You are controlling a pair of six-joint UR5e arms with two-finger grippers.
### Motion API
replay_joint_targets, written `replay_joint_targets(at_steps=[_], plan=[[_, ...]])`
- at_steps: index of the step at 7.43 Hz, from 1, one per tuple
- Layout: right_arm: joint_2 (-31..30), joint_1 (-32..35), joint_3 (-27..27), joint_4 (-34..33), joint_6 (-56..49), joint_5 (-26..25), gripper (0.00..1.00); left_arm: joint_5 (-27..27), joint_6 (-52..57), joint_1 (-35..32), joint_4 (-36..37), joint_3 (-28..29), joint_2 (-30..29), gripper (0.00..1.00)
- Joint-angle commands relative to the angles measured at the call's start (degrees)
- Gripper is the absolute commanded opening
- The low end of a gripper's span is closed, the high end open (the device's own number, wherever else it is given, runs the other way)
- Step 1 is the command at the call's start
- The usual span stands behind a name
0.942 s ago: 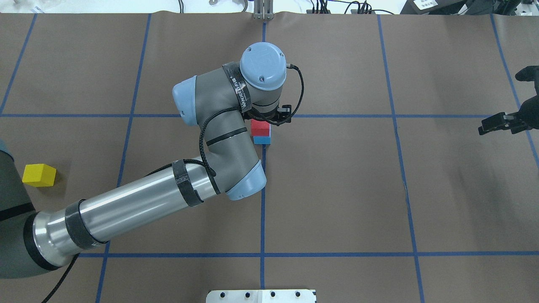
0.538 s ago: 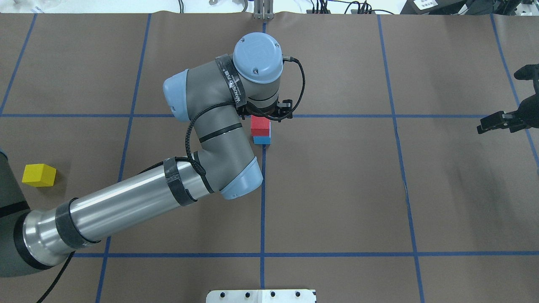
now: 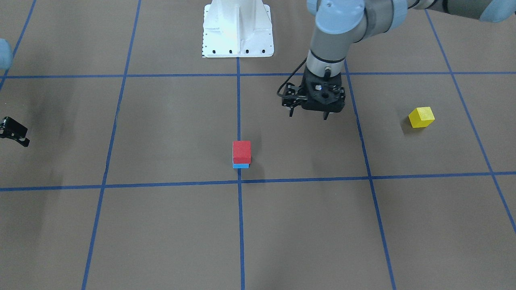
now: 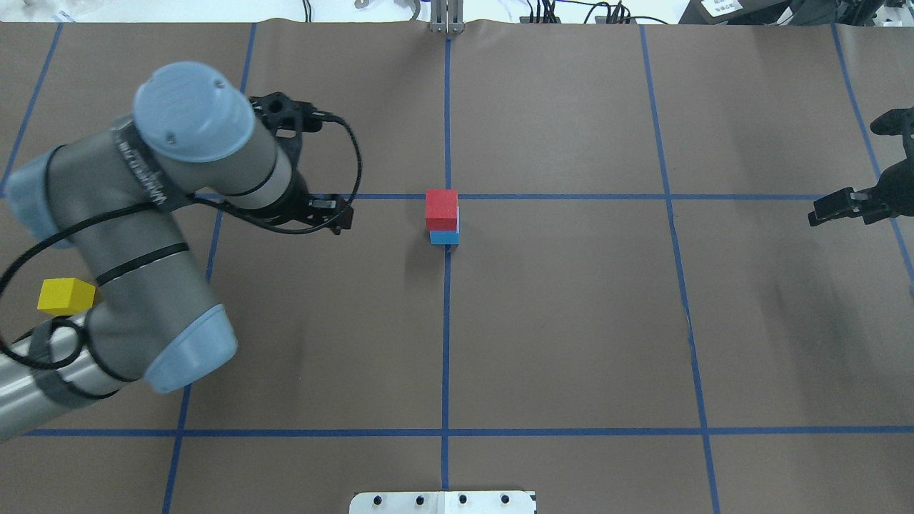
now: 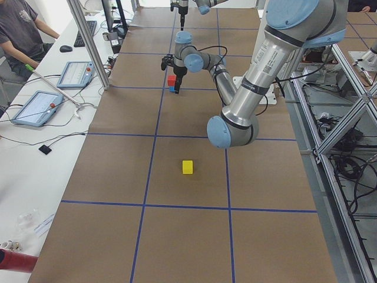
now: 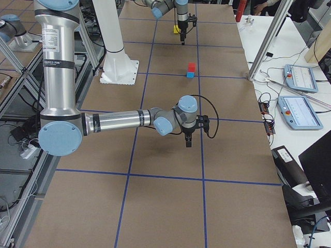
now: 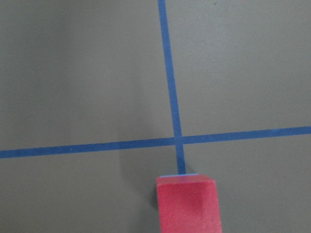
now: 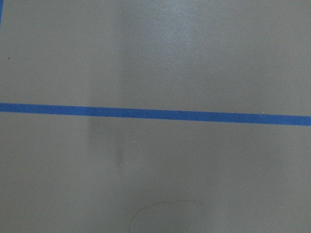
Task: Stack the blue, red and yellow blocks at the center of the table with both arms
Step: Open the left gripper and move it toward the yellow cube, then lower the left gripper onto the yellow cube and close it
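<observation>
Reading the overhead view from left to right, we record first the yellow block. It lies alone on the surface, well apart from the centre, at roughly 8 o'clock of the stack. The left arm above it partly overlaps it in that view. It rests flat on one face and appears turned a little off the tape lines. Next is the left gripper, raised over the surface at about 9 o'clock of the stack, between the stack and the yellow block. Its fingers are spread and nothing is between them. At the centre, the red block sits flat on the blue block. The pair stands just on the 6 o'clock side of the central tape crossing, edges close to parallel with the lines. Being cubes, the blocks have no long axis of their own; the two-high stack's long axis is vertical, and we see no lean. At far right, 3 o'clock, the right gripper hangs well apart from everything. Its fingers are parted, and nothing shows in it. Our judgement is that two of three tiers are done. What is left is to fetch the yellow block and set it on the red.
</observation>
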Motion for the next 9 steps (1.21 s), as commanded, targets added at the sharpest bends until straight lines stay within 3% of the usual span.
replay_joint_targets(at_steps=[1,2,3,4,5,9], plan=[[2.43,-0.24,-2.70,1.65,0.01,0.00,0.99,-0.23,1.48,-1.33,-19.99,-5.61,25.04,1.00],[2.61,-0.24,-4.54,6.02,-0.07,0.00,0.99,-2.75,2.53,-3.51,-30.73,-4.56,35.08,1.00],[2.62,-0.32,-7.34,10.85,-0.07,0.35,0.99,-12.09,7.50,-9.53,-34.50,-1.16,39.27,1.00],[2.62,-0.41,-10.24,16.12,-0.07,0.53,0.99,-15.23,11.90,-14.82,-34.62,2.70,39.74,1.00],[2.62,-0.85,-11.23,18.43,0.62,0.44,0.99,-15.09,11.68,-14.87,-34.62,6.05,38.88,1.00],[2.62,-0.94,-11.24,18.46,1.95,0.44,0.99,-15.08,7.20,-14.52,-35.41,11.34,34.40,1.00]])
